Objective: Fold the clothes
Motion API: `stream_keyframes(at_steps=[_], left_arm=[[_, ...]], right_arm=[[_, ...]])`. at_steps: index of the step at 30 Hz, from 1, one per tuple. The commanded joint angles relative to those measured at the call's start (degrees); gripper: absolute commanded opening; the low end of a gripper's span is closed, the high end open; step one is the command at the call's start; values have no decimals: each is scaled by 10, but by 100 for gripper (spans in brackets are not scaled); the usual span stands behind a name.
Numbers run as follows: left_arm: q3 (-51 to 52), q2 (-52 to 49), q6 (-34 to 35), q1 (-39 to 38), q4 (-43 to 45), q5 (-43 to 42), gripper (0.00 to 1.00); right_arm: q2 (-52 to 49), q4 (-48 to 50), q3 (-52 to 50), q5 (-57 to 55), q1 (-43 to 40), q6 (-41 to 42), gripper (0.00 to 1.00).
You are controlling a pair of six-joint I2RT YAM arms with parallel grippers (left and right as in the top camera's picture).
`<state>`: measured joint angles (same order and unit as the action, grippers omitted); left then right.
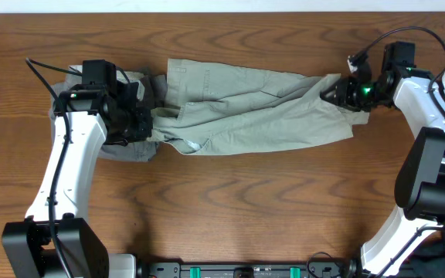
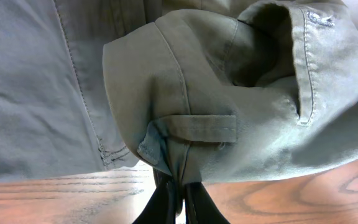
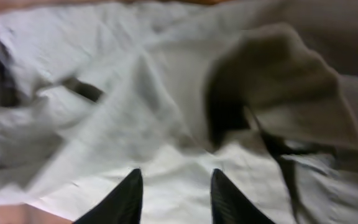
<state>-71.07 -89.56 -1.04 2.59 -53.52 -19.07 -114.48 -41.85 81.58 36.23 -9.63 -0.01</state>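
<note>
Wood-grain tabletop (image 1: pixel 230 201) runs under everything, and the khaki shorts (image 1: pixel 246 108) lie across its far half. They are drawn out long from left to right, with the waistband (image 1: pixel 174 85) end to the left and the leg hems toward the right. They look like light, limp cotton that will sag and crease wherever it is unsupported. I would take hold at the stitched waistband or a hem corner, where the cloth is doubled and firmer. The left hand (image 2: pixel 176 183) is pinched tight on the waistband just under a belt loop (image 2: pixel 197 126), with pale blue lining showing at the pinch. The right hand (image 3: pixel 176 174) sits at the right end of the shorts, its fingers spread apart and cloth beyond them. That view is blurred, but nothing seems clamped. A darker grey garment (image 1: pixel 134 150) lies bunched beneath the left arm.
</note>
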Motion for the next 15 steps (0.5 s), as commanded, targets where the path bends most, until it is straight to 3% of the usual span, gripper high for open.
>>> stream_keyframes(at_steps=[1, 8, 15], left_arm=[[-7, 6, 7, 4, 0, 9, 6], [-7, 6, 7, 4, -1, 3, 6], [-7, 6, 7, 3, -2, 3, 6]], right_arm=[[0, -5, 0, -37, -3, -78, 39], [-2, -1, 0, -66, -3, -183, 42], [-27, 9, 0, -69, -3, -204, 44]])
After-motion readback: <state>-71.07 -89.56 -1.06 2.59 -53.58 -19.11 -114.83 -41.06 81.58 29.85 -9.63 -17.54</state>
